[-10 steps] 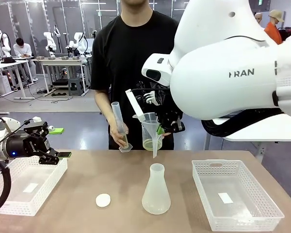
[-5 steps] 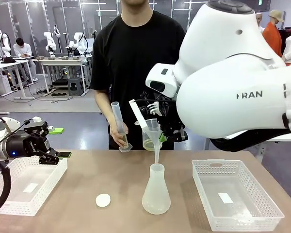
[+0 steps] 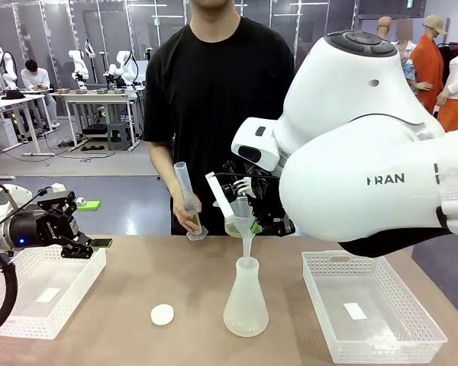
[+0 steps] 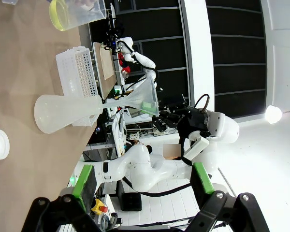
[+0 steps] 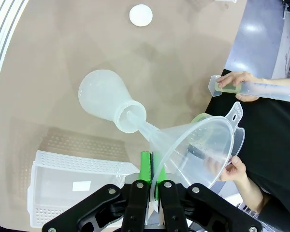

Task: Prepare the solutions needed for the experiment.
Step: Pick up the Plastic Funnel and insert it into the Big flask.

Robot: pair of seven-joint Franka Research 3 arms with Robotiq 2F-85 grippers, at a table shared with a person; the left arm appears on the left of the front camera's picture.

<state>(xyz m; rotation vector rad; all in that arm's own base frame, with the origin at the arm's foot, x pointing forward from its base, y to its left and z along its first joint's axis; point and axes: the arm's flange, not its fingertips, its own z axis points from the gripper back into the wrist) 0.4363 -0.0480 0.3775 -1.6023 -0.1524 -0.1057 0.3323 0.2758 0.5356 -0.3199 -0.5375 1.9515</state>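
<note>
Two arms: the left one comes in low at the picture's left edge; the right one reaches across the middle from the right.
left end effector (image 3: 91, 225): fingers spread wide with nothing between them, held above the far edge of the left basket (image 3: 38, 293).
right end effector (image 5: 151, 175): fingers pinched shut on the rim of the funnel (image 5: 203, 150), holding it over the flask (image 3: 246, 305).
funnel: clear plastic with a flat tab on its rim; its stem points down and sits in the flask's mouth.
flask: frosted and cone-shaped, upright on the worktop (image 3: 137, 282) between the two baskets.
liquid (image 4: 63, 9): pale yellow-green, a shallow layer in the bottom of the beaker (image 4: 82, 9), which one hand (image 5: 236, 171) of the person holds just behind the funnel, above the worktop's far edge.
cylinder (image 3: 185, 200): clear and tilted, in the person's other hand (image 5: 238, 79), beside the funnel; a greenish tint shows near its base.
cap (image 3: 162, 314): small white disc lying flat on the worktop, near the flask, on the left basket's side.
right basket (image 3: 370, 305): white, on the worktop to the right of the flask, with a white slip in it.
</note>
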